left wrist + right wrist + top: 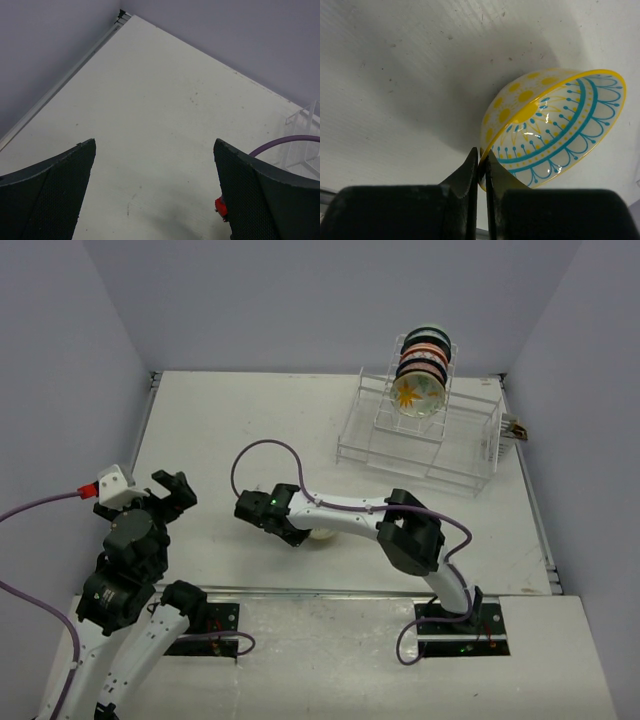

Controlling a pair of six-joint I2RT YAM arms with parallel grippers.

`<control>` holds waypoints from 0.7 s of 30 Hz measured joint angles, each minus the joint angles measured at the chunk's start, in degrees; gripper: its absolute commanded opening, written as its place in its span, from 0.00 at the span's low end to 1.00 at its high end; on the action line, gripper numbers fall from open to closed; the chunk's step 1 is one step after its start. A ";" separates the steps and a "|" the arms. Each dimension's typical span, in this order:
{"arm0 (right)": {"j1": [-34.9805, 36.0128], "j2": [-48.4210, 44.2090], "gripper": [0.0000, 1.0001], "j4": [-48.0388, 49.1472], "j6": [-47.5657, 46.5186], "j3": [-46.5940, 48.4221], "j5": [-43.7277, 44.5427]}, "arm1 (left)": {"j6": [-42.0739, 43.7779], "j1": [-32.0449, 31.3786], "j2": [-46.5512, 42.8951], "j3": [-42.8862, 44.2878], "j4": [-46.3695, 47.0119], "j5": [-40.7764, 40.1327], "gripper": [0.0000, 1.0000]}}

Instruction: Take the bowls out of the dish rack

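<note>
The clear wire dish rack [425, 445] stands at the back right of the table, with several bowls [421, 368] on edge in its tall tier. My right gripper [482, 160] is shut on the rim of a white bowl with yellow and teal patterns [555, 125], tilted just above the table. In the top view this gripper [290, 530] is near the table's front middle, and only a sliver of the bowl [322, 535] shows under the arm. My left gripper [175, 492] is open and empty at the front left; its fingers [55, 185] frame bare table.
The table top [270, 430] is white, bounded by purple walls at the back and sides. A purple cable [262, 452] loops above the right arm. A corner of the rack [305, 145] shows at the right of the left wrist view.
</note>
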 measured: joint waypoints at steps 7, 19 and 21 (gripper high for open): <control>0.09 -0.17 0.03 -0.83 -0.42 -1.18 1.42 | -0.07 0.00 0.00 0.00 -0.76 -0.20 1.00; -0.04 -0.52 0.52 -3.43 0.13 -3.45 1.84 | -0.07 0.00 0.02 0.00 -1.07 -0.20 1.00; -0.07 -2.08 0.56 -4.07 0.42 -3.41 1.75 | -0.07 0.00 0.07 0.00 -1.05 -0.17 1.00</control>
